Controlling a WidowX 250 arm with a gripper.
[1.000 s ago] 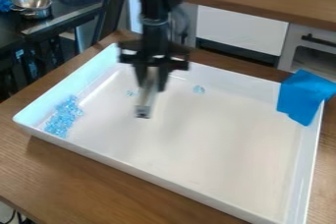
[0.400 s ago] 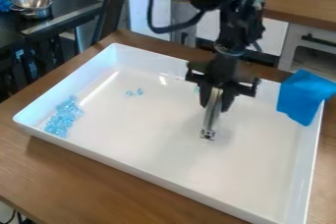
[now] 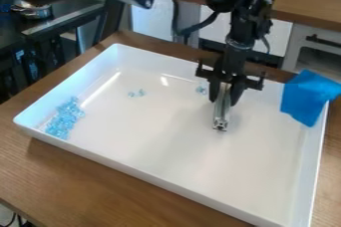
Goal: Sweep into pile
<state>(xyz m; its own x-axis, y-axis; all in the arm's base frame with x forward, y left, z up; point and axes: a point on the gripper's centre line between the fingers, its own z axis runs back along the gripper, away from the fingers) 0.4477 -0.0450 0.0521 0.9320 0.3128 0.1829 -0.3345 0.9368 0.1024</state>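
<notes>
Over the right-hand side of the white tray (image 3: 166, 169), your end effector (image 3: 224, 91) is closed on the upper part of a slim, silver-coloured tool (image 3: 221, 114), its two fingers set close on either side. The tool looks stiff and light; that upper grip suits it, leaving the lower end free to sweep, though a hard press could twist it. Just left of the end effector in the view lies one small cluster of clear blue pieces (image 3: 201, 89); a second pair (image 3: 136, 93) sits farther left, and the main pile (image 3: 65, 118) rests by the tray's left wall. They look light and slippery, likely to scatter under a quick stroke. Blue cloth (image 3: 307, 97) drapes the right corner, above the wooden desk (image 3: 86, 183).
</notes>
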